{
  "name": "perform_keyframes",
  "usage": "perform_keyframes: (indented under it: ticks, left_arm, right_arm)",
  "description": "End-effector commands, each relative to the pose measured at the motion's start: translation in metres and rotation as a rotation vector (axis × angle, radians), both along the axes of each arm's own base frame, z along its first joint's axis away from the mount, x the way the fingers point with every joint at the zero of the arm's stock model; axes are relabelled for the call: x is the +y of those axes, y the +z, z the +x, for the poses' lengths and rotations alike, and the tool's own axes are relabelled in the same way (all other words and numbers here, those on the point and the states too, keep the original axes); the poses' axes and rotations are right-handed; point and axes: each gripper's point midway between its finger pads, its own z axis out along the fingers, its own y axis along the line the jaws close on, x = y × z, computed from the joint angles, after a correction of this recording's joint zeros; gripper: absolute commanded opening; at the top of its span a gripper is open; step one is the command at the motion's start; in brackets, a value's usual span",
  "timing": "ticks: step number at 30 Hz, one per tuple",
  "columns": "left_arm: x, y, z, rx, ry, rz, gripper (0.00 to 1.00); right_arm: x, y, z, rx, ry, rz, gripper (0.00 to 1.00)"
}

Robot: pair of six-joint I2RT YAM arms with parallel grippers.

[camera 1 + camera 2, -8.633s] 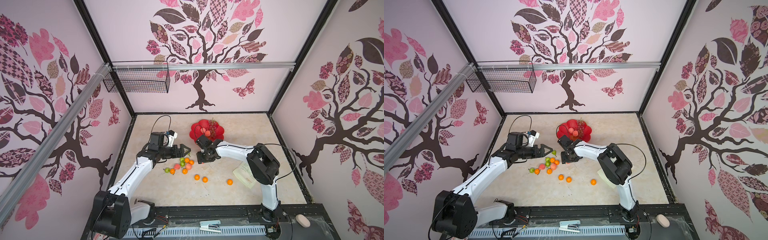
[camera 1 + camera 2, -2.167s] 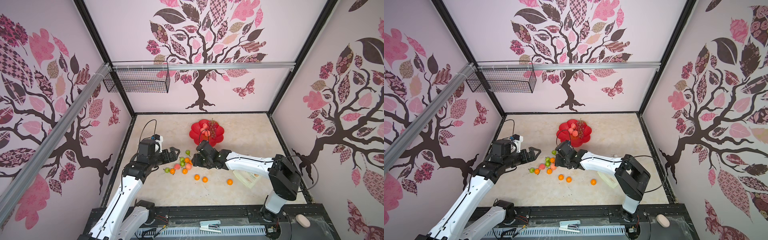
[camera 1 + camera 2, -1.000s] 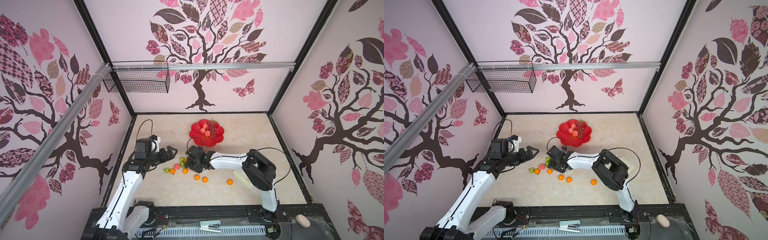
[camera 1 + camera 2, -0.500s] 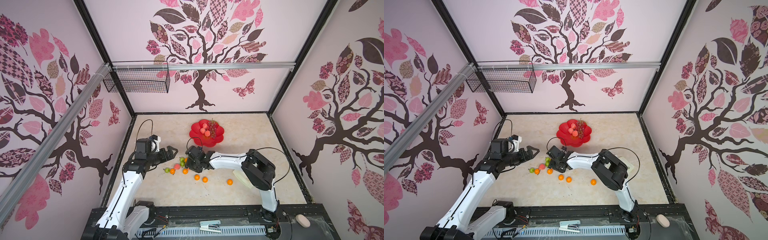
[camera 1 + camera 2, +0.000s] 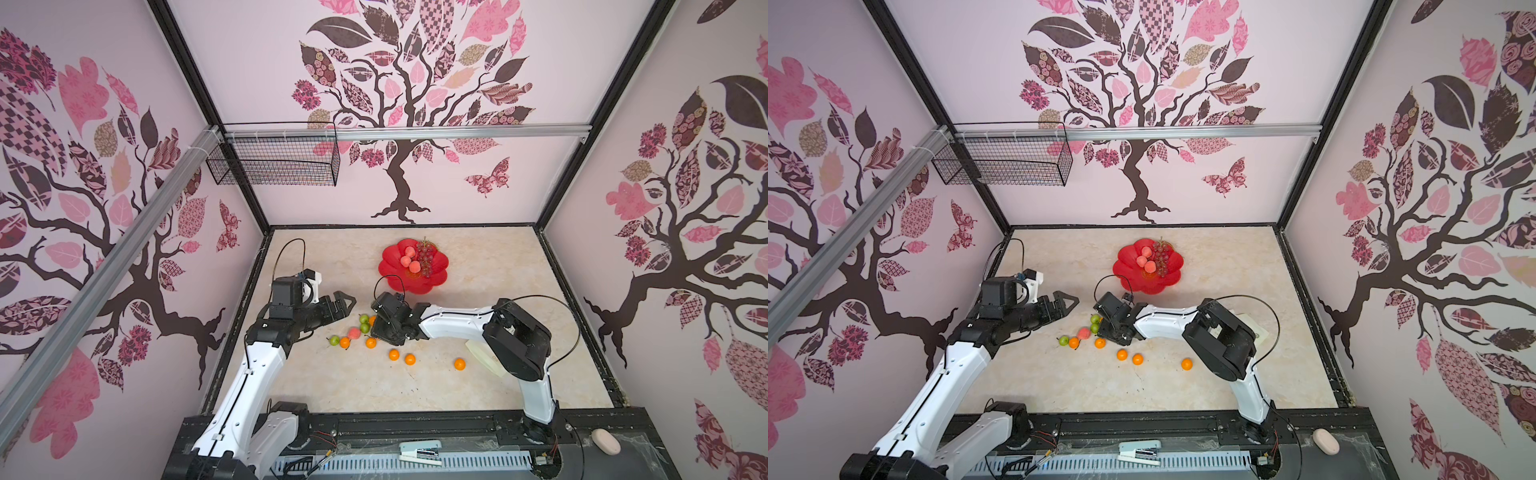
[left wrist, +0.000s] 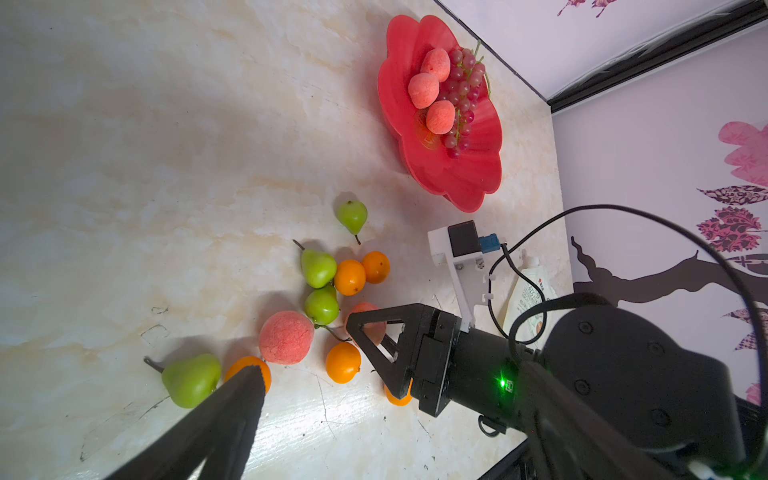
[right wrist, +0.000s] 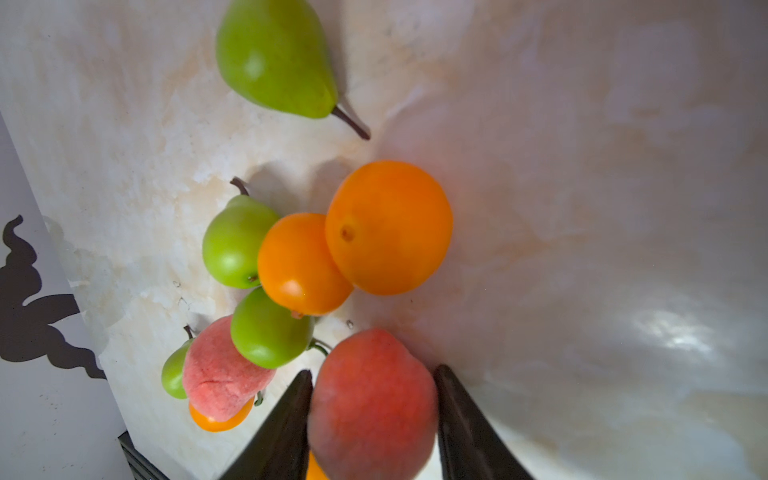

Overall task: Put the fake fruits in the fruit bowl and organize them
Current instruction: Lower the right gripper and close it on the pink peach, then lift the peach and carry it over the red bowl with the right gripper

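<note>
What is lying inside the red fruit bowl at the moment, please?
Three peaches and a grape bunch lie in the fruit bowl; anything beneath them is hidden.

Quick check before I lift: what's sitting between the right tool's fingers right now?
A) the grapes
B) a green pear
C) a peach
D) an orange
C: in the right wrist view a peach fills the gap between the right tool's two dark fingers.

Peaches + grapes in bowl; other fruits on table before it.
</note>
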Motion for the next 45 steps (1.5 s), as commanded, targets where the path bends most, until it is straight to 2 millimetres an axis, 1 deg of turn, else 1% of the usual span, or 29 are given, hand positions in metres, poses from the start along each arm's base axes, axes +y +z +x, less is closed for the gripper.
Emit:
perform_keyframes:
  ticks: [1, 10, 12, 15, 18, 20, 22, 24, 29, 32, 35, 37, 39, 42, 45]
  left_arm:
    - [0.001, -0.009, -0.003, 0.008, -0.001, 0.000, 0.98]
    - [0.001, -0.007, -0.003, 0.002, -0.003, -0.002, 0.98]
    - [-0.002, -0.006, -0.004, -0.005, -0.013, -0.014, 0.98]
    - [-0.011, 0.002, -0.006, -0.031, -0.068, -0.047, 0.98]
    - [-0.014, 0.009, -0.005, -0.047, -0.081, -0.055, 0.98]
    - [-0.014, 0.014, -0.002, -0.062, -0.082, -0.048, 0.99]
    - [-0.018, 0.019, 0.002, -0.072, -0.094, -0.042, 0.98]
    - [-0.023, 0.024, 0.007, -0.087, -0.108, -0.025, 0.99]
    - [-0.043, 0.030, 0.023, -0.105, -0.148, 0.005, 0.98]
    - [-0.054, 0.034, 0.037, -0.110, -0.152, -0.014, 0.98]
    - [-0.066, 0.036, 0.050, -0.118, -0.177, -0.009, 0.98]
    - [-0.074, 0.036, 0.058, -0.120, -0.196, 0.006, 0.98]
    - [-0.082, 0.038, 0.066, -0.125, -0.209, 0.019, 0.98]
    - [-0.091, 0.043, 0.082, -0.138, -0.209, 0.023, 0.98]
    - [-0.100, 0.049, 0.099, -0.152, -0.207, 0.021, 0.98]
  right_arm:
    - [-0.009, 0.021, -0.003, -0.034, 0.001, -0.002, 0.48]
    - [-0.018, 0.077, -0.004, -0.127, -0.002, 0.091, 0.46]
    - [-0.021, 0.083, -0.005, -0.140, 0.000, 0.091, 0.46]
    - [-0.029, 0.090, -0.007, -0.156, -0.005, 0.094, 0.46]
    - [-0.042, 0.100, -0.002, -0.185, -0.019, 0.092, 0.46]
    - [-0.055, 0.104, 0.006, -0.203, -0.035, 0.085, 0.46]
    - [-0.072, 0.109, 0.017, -0.207, -0.061, 0.087, 0.46]
    - [-0.090, 0.111, 0.028, -0.219, -0.093, 0.078, 0.46]
    - [-0.131, 0.120, 0.051, -0.271, -0.164, 0.032, 0.46]
    - [-0.151, 0.122, 0.061, -0.303, -0.202, -0.001, 0.46]
    - [-0.165, 0.119, 0.072, -0.312, -0.222, -0.027, 0.46]
    - [-0.169, 0.116, 0.079, -0.312, -0.223, -0.040, 0.46]
    - [-0.169, 0.113, 0.087, -0.310, -0.211, -0.058, 0.46]
    - [-0.163, 0.111, 0.100, -0.319, -0.183, -0.084, 0.46]
    - [-0.155, 0.102, 0.112, -0.313, -0.162, -0.101, 0.46]
